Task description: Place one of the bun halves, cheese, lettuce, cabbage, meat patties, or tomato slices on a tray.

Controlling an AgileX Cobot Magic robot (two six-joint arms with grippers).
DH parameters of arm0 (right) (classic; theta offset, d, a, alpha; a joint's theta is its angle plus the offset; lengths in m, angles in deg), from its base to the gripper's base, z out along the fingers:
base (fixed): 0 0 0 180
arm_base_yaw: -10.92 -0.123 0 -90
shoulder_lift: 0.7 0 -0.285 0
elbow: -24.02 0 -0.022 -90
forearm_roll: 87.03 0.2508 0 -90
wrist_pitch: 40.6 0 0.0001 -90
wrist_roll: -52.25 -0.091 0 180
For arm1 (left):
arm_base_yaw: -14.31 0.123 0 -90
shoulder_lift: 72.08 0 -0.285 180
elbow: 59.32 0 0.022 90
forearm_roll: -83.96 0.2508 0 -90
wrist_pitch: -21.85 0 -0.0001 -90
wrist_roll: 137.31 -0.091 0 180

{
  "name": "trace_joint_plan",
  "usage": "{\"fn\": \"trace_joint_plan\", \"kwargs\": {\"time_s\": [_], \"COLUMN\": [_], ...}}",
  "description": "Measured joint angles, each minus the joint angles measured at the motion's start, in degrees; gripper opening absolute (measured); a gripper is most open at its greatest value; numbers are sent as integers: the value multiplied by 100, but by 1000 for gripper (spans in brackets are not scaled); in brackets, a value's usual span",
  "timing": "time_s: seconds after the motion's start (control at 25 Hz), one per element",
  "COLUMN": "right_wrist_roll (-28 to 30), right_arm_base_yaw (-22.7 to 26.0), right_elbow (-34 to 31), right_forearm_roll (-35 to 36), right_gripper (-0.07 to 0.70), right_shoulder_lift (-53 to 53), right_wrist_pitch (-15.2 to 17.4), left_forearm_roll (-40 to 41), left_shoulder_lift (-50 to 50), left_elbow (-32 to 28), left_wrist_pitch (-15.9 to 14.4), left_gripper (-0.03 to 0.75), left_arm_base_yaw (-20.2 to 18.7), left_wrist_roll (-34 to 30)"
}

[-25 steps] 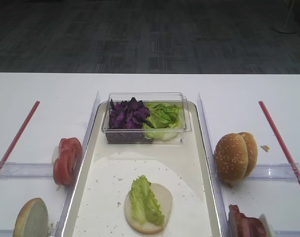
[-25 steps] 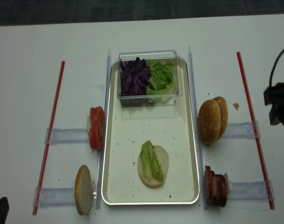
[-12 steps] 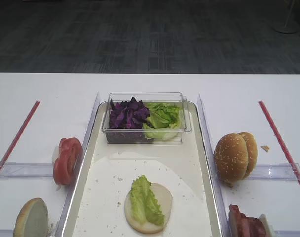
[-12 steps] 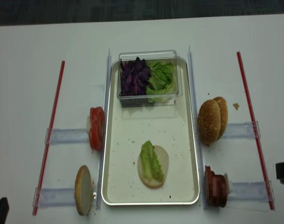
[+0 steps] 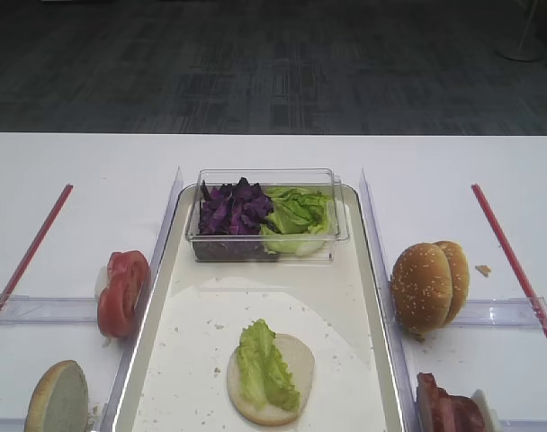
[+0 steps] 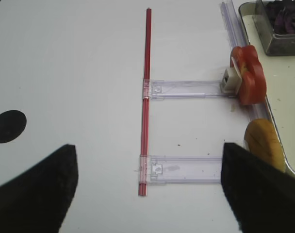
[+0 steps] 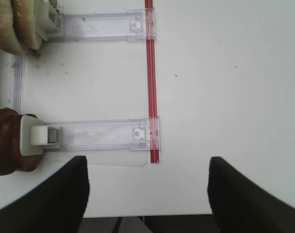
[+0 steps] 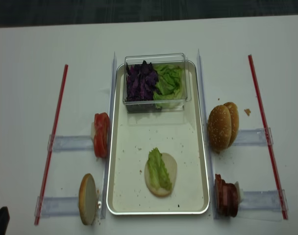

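Overhead view: the right arm that hung over the table's right edge a second ago has pulled back, and only a dark sliver of it shows low at the right border. The right gripper [image 7: 146, 194] has its fingers spread wide, holding nothing, above the red strip [image 7: 150, 77] and well apart from the patties [image 7: 7, 141]. The left gripper [image 6: 147, 194] is also parted wide and empty, parked low at the left border. On the tray [image 8: 198, 161] sits a bun half [image 8: 161, 174] with lettuce [image 8: 158, 169] on it. That step looks finished; I'd judge a patty or tomato comes next.
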Motion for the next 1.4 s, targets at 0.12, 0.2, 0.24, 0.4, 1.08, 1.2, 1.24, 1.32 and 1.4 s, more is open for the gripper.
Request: {"fn": "trace_joint_plan", "kwargs": {"time_s": [0.12, 0.2, 0.24, 0.4, 1.08, 1.2, 1.24, 1.32, 1.4], "right_wrist_roll": [9, 9, 9, 9, 22, 22, 22, 22, 22], "right_arm_base_yaw": [0, 0, 0, 0, 0, 0, 0, 0, 0], "right_elbow": [0, 0, 0, 0, 0, 0, 0, 0, 0], "right_forearm_roll": [0, 0, 0, -45, -90, -90, -90, -90, -92], "right_gripper": [531, 526, 526, 526, 577, 599, 605, 616, 620], "right_shoulder_lift": [264, 403, 484, 798, 1940, 1962, 1962, 1974, 2057], "right_wrist_pitch": [0, 0, 0, 11, 65, 78, 78, 78, 78], "left_forearm_roll": [0, 0, 0, 0, 0, 0, 0, 0, 0], "left_shoulder_lift": [0, 0, 0, 0, 0, 0, 0, 0, 0], "left_elbow": [0, 0, 0, 0, 0, 0, 0, 0, 0], "left_wrist_pitch": [0, 0, 0, 0, 0, 0, 0, 0, 0], "left_gripper": [554, 554, 554, 554, 554, 554, 554, 554, 554], "left_arm_base_yaw": [0, 0, 0, 0, 0, 0, 0, 0, 0], "left_wrist_roll": [0, 0, 0, 0, 0, 0, 0, 0, 0]}}
